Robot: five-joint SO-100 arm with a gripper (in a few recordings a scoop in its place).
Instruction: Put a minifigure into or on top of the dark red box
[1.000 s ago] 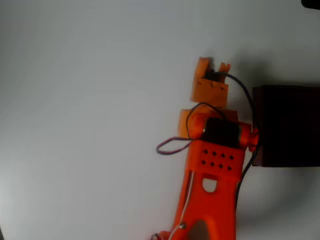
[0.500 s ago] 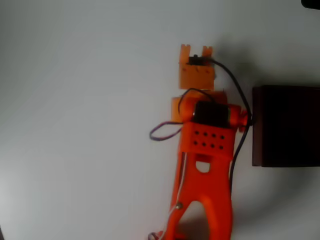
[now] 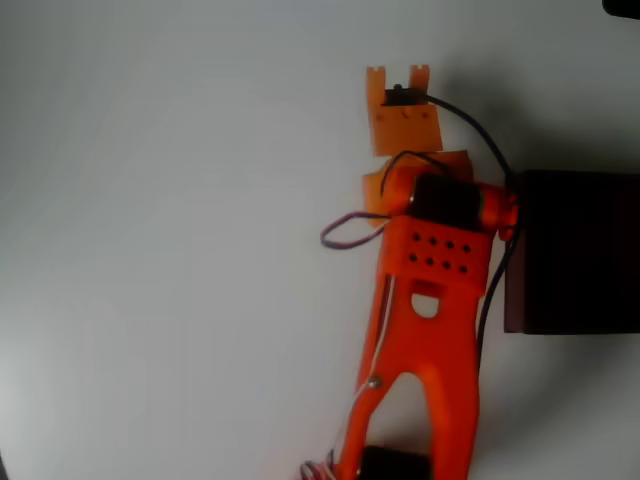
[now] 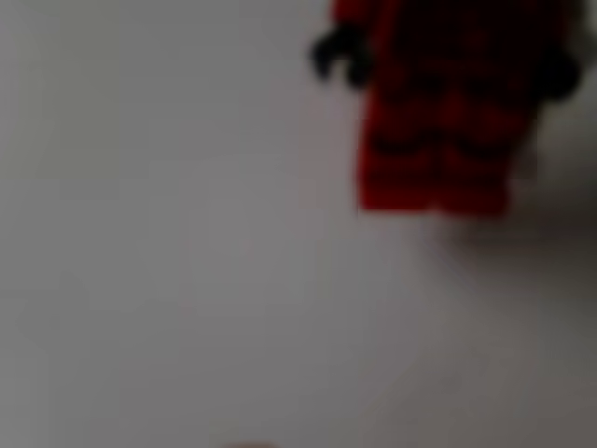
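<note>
While my orange arm (image 3: 425, 330) is reaching over the white table (image 3: 150, 250), the wrist view is showing the blurred minifigure (image 4: 438, 121) lying close ahead, its blocky red legs and dark hands matte. I can see that the gripper (image 3: 398, 75) is parted. Thin maroon walls are framing the dark red box (image 3: 580, 250) beside it.

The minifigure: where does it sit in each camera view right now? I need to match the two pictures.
Overhead view: I cannot make the minifigure out; the orange arm reaches up the middle, with the dark red box at the right edge.
Wrist view: minifigure at upper right, blurred, legs pointing down, cut off at the top.
Shared landmark: the white table.
</note>
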